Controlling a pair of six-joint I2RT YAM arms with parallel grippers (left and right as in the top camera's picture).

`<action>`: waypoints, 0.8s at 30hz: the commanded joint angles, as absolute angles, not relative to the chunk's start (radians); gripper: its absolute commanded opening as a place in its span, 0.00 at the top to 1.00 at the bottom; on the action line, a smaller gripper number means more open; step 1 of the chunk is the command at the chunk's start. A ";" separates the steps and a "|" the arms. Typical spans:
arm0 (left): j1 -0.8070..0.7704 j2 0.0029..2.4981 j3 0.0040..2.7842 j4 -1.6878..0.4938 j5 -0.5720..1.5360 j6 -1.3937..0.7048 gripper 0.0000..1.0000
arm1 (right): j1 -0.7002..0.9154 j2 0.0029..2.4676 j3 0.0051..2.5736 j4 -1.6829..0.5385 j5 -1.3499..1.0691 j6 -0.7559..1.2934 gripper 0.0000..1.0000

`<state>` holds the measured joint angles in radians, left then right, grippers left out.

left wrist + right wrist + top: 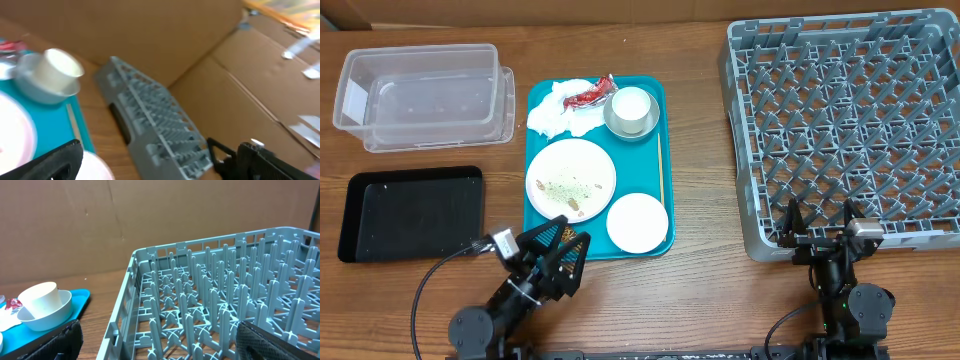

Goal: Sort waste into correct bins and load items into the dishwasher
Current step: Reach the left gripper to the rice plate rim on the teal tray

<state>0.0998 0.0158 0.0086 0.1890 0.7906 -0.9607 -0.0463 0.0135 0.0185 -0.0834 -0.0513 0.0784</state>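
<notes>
Not started: waste (560, 112) and dishes (570, 178) all on teal tray (638, 160); clear tub (430, 100), black tray (415, 215), rack (738, 140) bare; both jaws gaping, empty.

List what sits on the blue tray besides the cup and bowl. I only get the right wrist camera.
Observer: A large plate scattered with crumbs lies in the middle of the blue tray, toward its left edge.
Operator: Go on, cover the near end too.
Observer: A smaller plate, which looks clean, lies at the near right corner.
Operator: Now place the bins for me.
Observer: A clear tub and a black tray stand on the table left of the blue tray, the tub farther back. Both look empty.
</notes>
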 commanded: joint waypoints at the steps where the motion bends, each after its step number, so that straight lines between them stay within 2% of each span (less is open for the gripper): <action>1: 0.105 0.005 0.038 0.212 0.854 -1.008 0.00 | -0.051 0.003 0.008 -0.080 -0.046 0.086 0.00; 5: 0.105 0.032 0.137 0.119 0.831 -0.949 0.00 | -0.051 0.003 0.008 -0.080 -0.046 0.086 0.00; 10: 0.105 0.215 0.385 -0.157 0.820 -0.673 0.00 | -0.051 0.003 0.008 -0.080 -0.046 0.086 0.00; 16: 0.104 0.685 0.852 -0.683 0.770 -0.307 0.00 | -0.051 0.003 0.008 -0.080 -0.046 0.086 0.00; 18: 0.104 0.822 0.989 -0.811 0.772 -0.265 0.00 | -0.051 0.003 0.008 -0.080 -0.046 0.086 0.00; 22: 0.103 1.033 1.177 -0.946 0.865 -0.272 0.00 | -0.051 0.003 0.008 -0.080 -0.046 0.086 0.00; 24: 0.086 1.106 1.227 -0.947 0.950 -0.187 0.00 | -0.051 0.003 0.008 -0.080 -0.046 0.086 0.00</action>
